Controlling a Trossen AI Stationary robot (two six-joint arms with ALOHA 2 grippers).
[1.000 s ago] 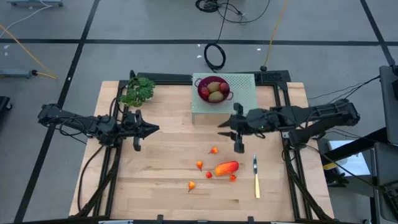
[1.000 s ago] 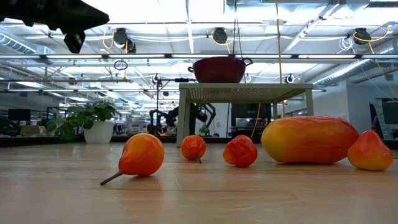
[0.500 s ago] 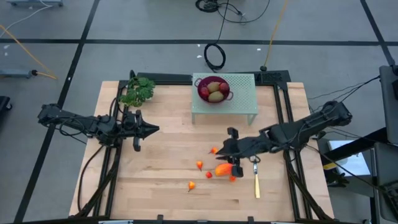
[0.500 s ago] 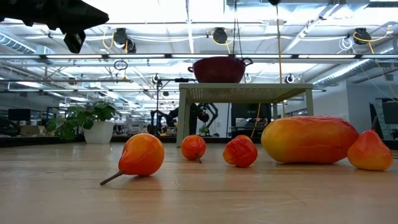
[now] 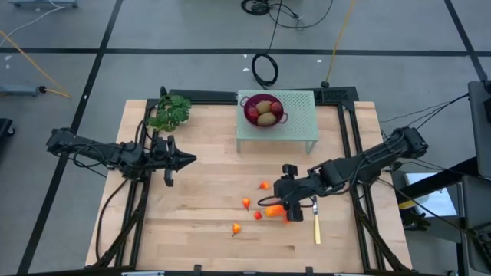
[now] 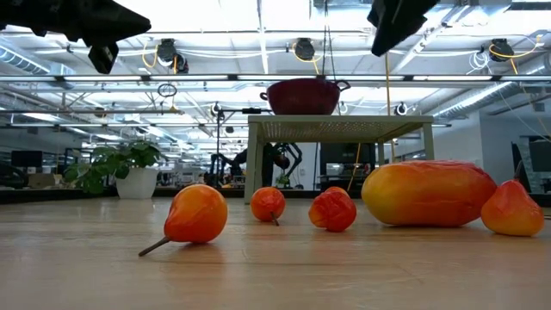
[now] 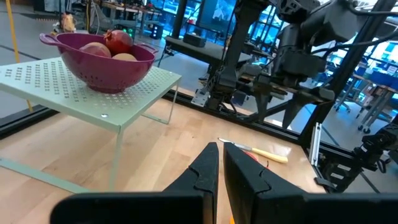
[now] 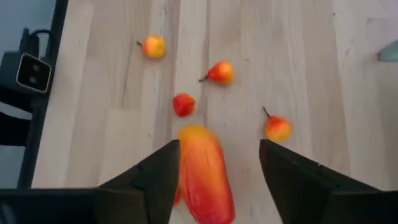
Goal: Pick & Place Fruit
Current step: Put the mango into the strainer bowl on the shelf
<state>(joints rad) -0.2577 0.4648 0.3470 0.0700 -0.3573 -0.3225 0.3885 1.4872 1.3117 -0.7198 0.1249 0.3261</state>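
The elongated orange-red fruit (image 5: 275,208) lies on the wooden table, with several tiny orange-red ones (image 5: 246,203) around it. My right gripper (image 8: 219,146) hangs open above it, tipped down, one finger on each side of it and clear of it; the low view shows this gripper (image 6: 396,21) high over the fruit (image 6: 428,193). More fruit, olive-brown ovals and a dark red ball, sits in the magenta colander (image 5: 265,111) on the pale green stand (image 5: 299,126). My left gripper (image 5: 192,159) waits shut at the table's left, pointing level.
A yellow-handled knife (image 5: 316,222) lies just right of the elongated fruit, close under my right arm. A leafy green bunch (image 5: 170,113) sits at the far left corner. Bare wood stretches along the near edge and between the two arms.
My right gripper has come from beside the green stand toward the table's near edge and down, tipping its fingers downward, and now stands over the elongated fruit. It has entered the top of the low view. The fruit on the table has stayed where it was.
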